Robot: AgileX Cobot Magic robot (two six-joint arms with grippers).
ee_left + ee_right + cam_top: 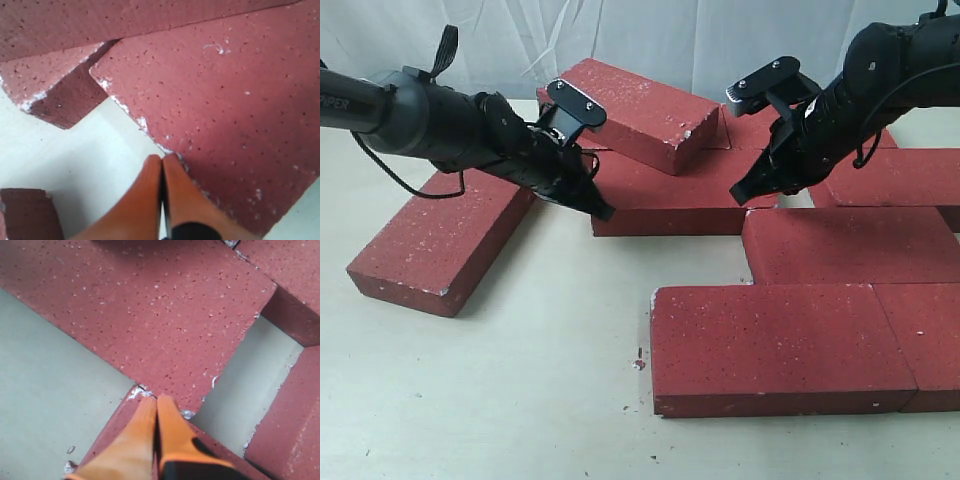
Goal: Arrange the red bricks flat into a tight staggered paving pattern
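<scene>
Hiding rear red bricks: right hand.

Rear brick atop middle brick

I see my left gripper at the left end of the middle brick; my right gripper at its right end. A tilted brick rests on top; other red bricks lie flat nearby.

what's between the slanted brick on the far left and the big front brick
Only bare table, plus a few tiny dark specks close to the front brick. The exterior view shows it.
</scene>
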